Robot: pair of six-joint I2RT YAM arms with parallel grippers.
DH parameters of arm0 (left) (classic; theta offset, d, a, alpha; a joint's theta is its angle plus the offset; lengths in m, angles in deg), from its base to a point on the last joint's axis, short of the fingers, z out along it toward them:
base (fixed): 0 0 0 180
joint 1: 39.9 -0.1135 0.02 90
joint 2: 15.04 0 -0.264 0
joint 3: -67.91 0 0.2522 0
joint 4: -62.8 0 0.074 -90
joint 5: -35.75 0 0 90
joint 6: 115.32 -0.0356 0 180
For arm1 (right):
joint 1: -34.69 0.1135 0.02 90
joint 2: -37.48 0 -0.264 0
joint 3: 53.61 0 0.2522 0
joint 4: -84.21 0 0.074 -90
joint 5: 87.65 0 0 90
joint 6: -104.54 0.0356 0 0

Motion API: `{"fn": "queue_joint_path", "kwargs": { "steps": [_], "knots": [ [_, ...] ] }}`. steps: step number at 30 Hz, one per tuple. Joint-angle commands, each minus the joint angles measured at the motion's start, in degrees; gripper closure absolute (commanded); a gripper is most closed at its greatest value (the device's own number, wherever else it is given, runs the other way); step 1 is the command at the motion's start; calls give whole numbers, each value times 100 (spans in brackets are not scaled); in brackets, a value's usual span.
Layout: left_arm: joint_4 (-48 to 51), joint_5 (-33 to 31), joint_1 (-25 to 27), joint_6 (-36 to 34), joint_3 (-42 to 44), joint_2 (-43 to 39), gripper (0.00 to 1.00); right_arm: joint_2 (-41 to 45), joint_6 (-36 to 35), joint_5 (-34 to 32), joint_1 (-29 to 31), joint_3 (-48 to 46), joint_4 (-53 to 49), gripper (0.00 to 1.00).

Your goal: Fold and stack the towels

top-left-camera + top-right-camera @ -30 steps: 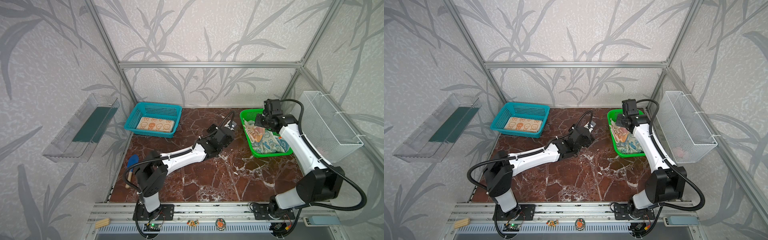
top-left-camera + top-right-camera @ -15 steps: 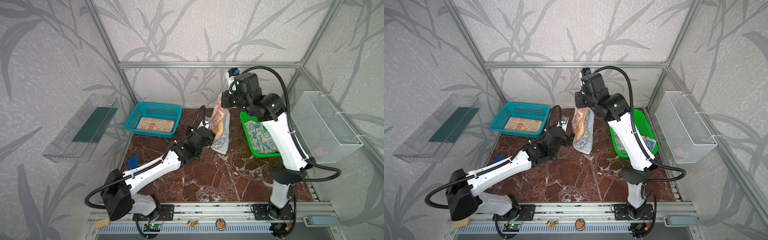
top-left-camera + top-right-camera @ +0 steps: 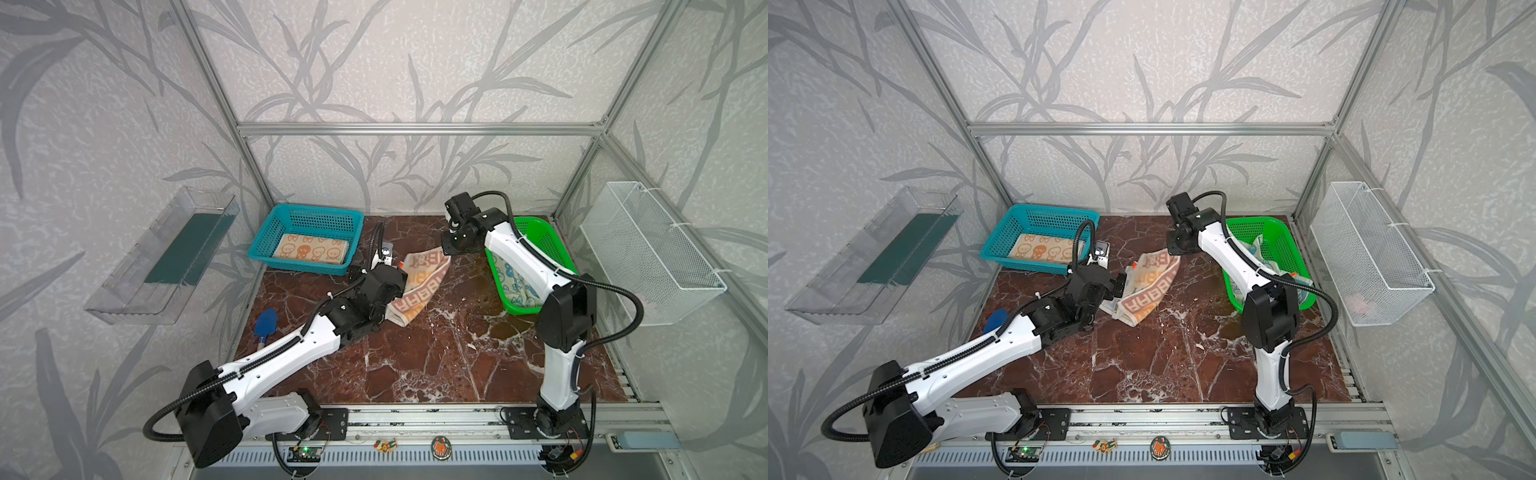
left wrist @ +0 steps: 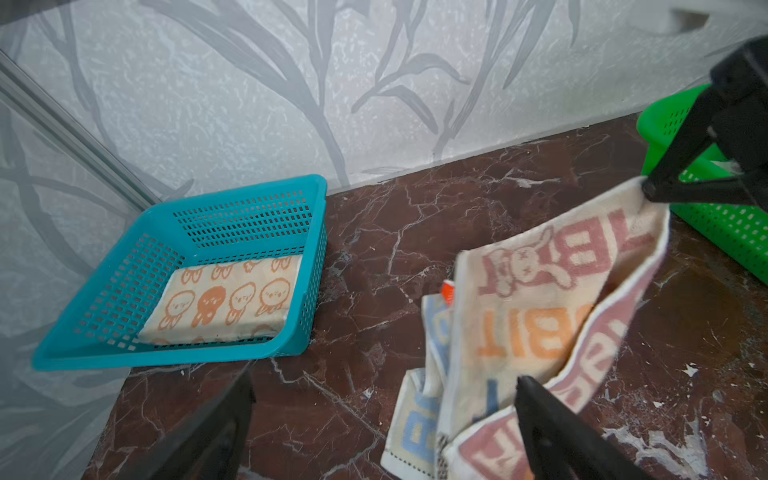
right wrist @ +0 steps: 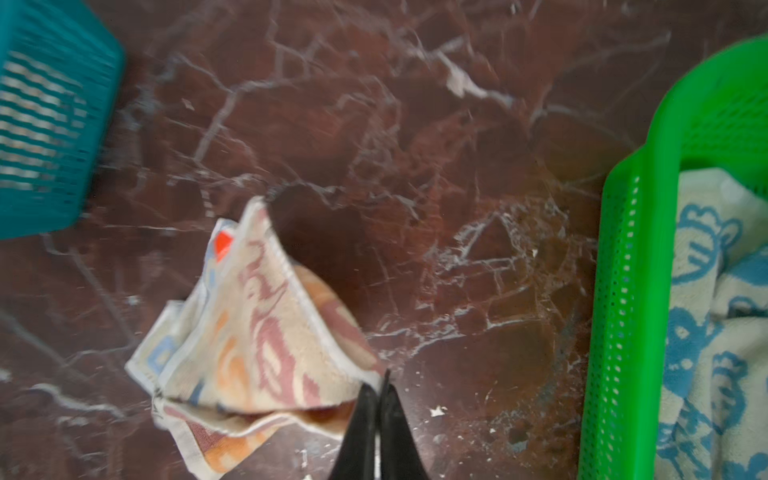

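I am pinching the limp, light-looking striped towel (image 3: 419, 282) by its upper corner, centre frame, in my narrow right claw (image 3: 448, 252), left claw (image 4: 384, 376) gaping wide.

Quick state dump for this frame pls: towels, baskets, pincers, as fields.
striped towel: crumpled on the table, one corner lifted
orange-bunny towel: folded, in teal basket
blue-bunny towel: unfolded, in green basket
right pincer: nearly shut, pinching the striped towel's lifted corner
left pincer: open, holding nothing, at the striped towel's edge
stack: not yet made
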Motion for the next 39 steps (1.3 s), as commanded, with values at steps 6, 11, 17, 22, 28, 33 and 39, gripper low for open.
{"fn": "queue_joint_path", "kwargs": {
  "steps": [6,11,17,22,28,33,39],
  "knots": [
    [67,357,-179,444,-26,800,1,421,-248,418,-318,-593,531,35],
    [263,553,-264,1035,-63,980,1,840,-254,967,-169,-1253,818,18],
    [488,1131,-652,1942,174,680,1,438,-339,1119,425,-1440,994,17],
    [705,2103,-885,2343,196,750,1,211,-163,1243,410,-1602,1215,16],
    [1028,2490,-909,2474,67,1114,1,-174,-198,1459,167,-1559,1220,16],
    [908,2990,-988,2915,125,1337,1,-548,-256,1741,207,-1371,1232,15],
    [807,3617,-1318,3288,116,1523,1,-805,-319,1827,495,-1195,1169,13]
  ]
}}
